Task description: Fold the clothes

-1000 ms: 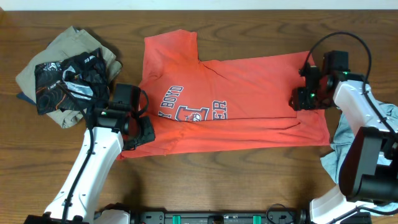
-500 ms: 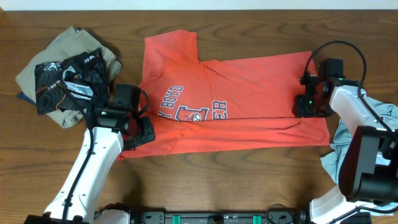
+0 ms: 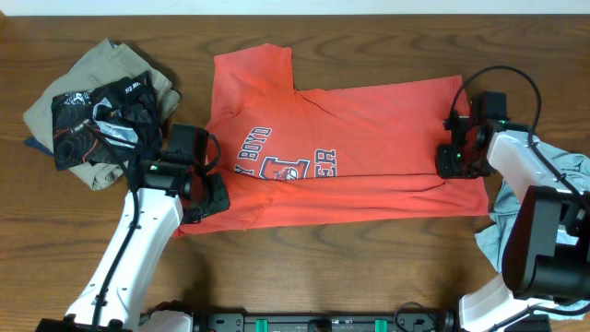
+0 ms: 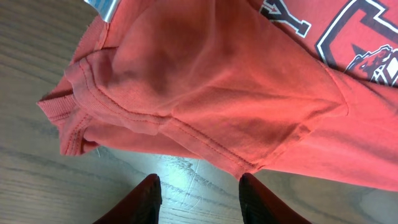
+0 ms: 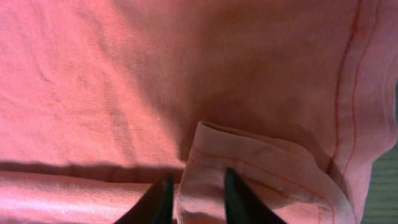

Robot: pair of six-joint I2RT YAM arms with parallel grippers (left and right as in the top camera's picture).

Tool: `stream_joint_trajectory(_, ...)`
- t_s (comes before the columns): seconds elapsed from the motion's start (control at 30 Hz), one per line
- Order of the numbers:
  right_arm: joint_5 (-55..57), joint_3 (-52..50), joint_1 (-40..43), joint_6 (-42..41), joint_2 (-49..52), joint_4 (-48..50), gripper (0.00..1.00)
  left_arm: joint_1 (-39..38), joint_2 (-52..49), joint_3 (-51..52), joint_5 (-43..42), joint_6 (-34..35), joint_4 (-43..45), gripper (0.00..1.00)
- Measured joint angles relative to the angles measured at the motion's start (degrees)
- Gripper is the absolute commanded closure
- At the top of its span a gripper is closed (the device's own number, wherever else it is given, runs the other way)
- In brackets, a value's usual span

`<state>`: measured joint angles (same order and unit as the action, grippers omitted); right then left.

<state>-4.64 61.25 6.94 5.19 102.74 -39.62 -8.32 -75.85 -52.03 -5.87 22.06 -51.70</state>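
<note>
the right gripper (image 3: 455,159) now sits lower on the hem (image 5: 249,152) of the orange t-shirt (image 3: 369,129), spread flat on the table (image 3: 304,267), closing on a fold of it with narrowed jaws, while the left gripper (image 3: 206,197) stays wide and empty beside the sleeve (image 4: 124,93), so the fold looks about to start.

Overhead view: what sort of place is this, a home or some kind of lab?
Probably a robotics lab bench: a left arm and right arm reach over a wooden table, with an orange T-shirt spread out and a pile of clothes beside it.
</note>
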Motion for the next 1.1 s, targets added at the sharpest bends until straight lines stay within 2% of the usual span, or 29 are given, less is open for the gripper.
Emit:
stream_joint_trajectory(0.1,0.1,0.0,0.0,-0.1,0.0,0.1,0.99,0.0,0.0,0.0,0.0,0.0,-0.3,0.57)
stream_joint_trajectory(0.37,0.8,-0.1,0.0,-1.6,0.0,0.1,0.98,0.0,0.0,0.0,0.0,0.0,-0.4,0.57)
stream_joint_trajectory(0.4,0.9,-0.1,0.0,-1.7,0.0,0.1,0.88,0.0,0.0,0.0,0.0,0.0,-0.4,0.57)
stream_joint_trajectory(0.43,0.9,-0.1,0.0,-2.1,0.0,0.1,0.67,0.0,0.0,0.0,0.0,0.0,-0.4,0.57)
stream_joint_trajectory(0.47,0.8,-0.1,0.0,-2.3,0.0,0.3,0.6,0.0,0.0,0.0,0.0,0.0,-0.4,0.57)
stream_joint_trajectory(0.5,0.6,-0.1,0.0,-2.3,0.0,0.5,0.59,0.0,0.0,0.0,0.0,0.0,-0.4,0.57)
stream_joint_trajectory(0.83,-1.0,-0.9,0.0,-3.3,0.0,5.0,0.77,0.0,0.0,0.0,0.0,0.0,-0.5,0.57)
stream_joint_trajectory(1.1,-0.7,-2.6,0.0,-3.5,0.0,5.6,0.75,0.0,0.0,0.0,0.0,0.0,-0.5,0.57)
